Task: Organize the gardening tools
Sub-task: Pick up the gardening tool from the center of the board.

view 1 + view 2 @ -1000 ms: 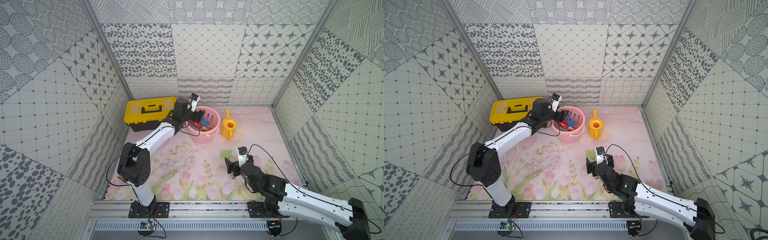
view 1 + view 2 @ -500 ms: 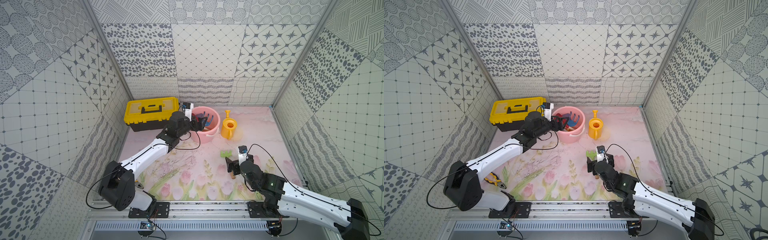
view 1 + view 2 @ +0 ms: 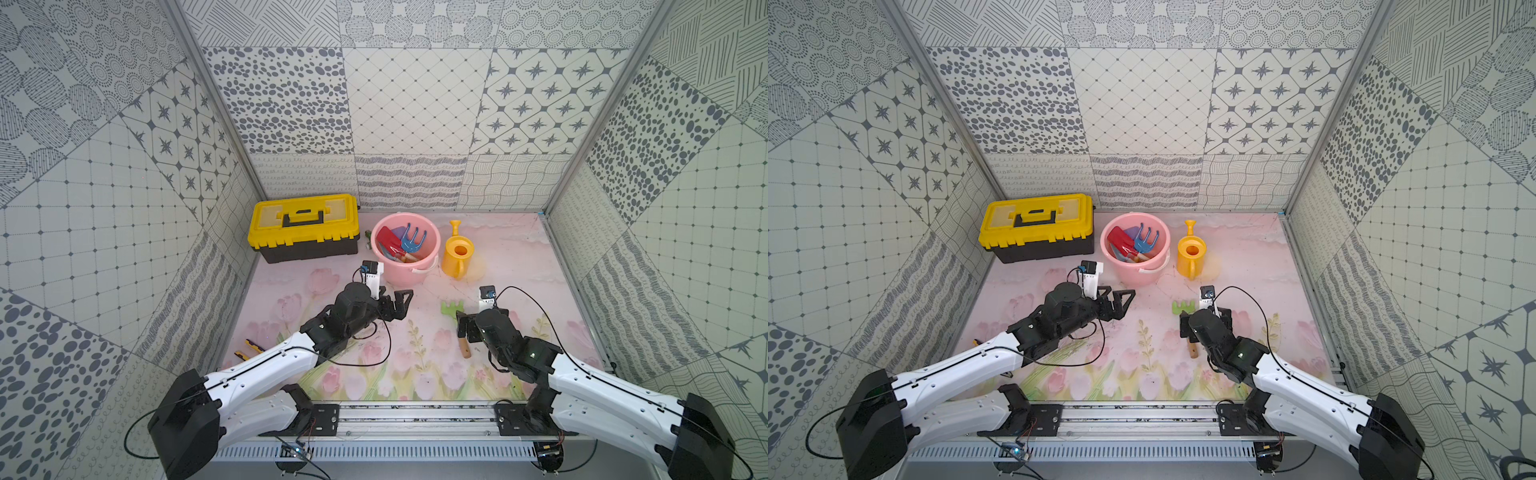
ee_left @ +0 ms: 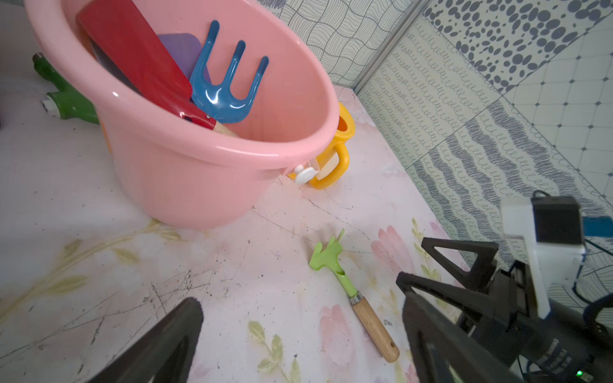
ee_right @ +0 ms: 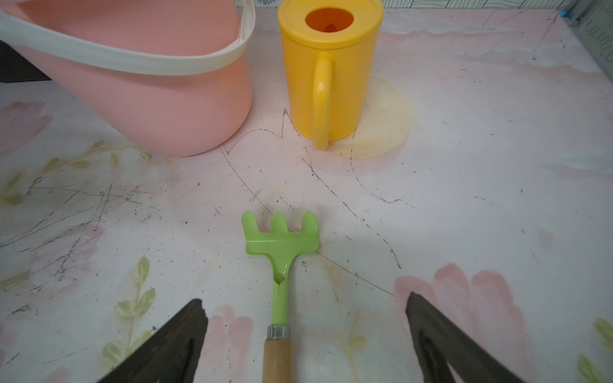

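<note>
In both top views a round pink bucket [image 3: 415, 275] stands at the back of the table [image 3: 519, 257], between a shut yellow-and-black toolbox [image 3: 303, 226] and a yellow can [image 3: 457, 259]. A red spade [image 3: 388, 239], a blue fork [image 3: 413, 241] and a purple scoop [image 3: 400, 231] lean inside it. The green rake [image 3: 451, 308] lies flat on the table, well apart from the bucket.

The left wrist view shows the bucket's glossy wall, the spade's flat blade, the fork's three curved tines and the scoop behind them. The left hand [image 4: 298, 301] hangs open and empty over scratched, flower-printed table.

In the right wrist view the right hand [image 5: 305, 298] is spread wide, its fingers either side of the rake's wooden handle, gripping nothing. The rake has three stubby tines and a metal collar. The can is cylindrical, with a loop handle and a round hole in its lid.
</note>
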Controlling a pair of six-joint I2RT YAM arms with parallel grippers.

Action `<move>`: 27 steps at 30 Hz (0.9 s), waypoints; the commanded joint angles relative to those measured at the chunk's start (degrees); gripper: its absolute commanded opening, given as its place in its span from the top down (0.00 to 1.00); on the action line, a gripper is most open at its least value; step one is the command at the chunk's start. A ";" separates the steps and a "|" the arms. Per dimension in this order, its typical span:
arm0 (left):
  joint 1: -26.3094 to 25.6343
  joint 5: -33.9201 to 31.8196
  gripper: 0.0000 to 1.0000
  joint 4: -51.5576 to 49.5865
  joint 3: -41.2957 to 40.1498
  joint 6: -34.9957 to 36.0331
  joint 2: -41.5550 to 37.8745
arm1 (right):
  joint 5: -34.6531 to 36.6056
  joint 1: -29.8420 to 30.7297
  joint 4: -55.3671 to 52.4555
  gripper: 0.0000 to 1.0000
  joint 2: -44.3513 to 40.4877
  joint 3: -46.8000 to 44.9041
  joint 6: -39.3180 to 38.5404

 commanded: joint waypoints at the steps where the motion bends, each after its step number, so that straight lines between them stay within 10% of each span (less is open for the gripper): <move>1: -1.59 -5.99 0.01 0.69 -3.02 -0.03 -0.27 | -3.62 -0.69 0.02 0.03 0.61 -0.94 4.42; 17: -1.86 -0.61 0.01 -5.55 -0.59 -8.19 0.13 | -7.92 -1.12 -5.56 0.07 8.54 -2.75 17.21; 27: -1.77 -2.42 0.00 -6.08 -1.08 -8.08 -1.58 | -8.76 4.41 -4.39 0.27 22.01 1.44 18.00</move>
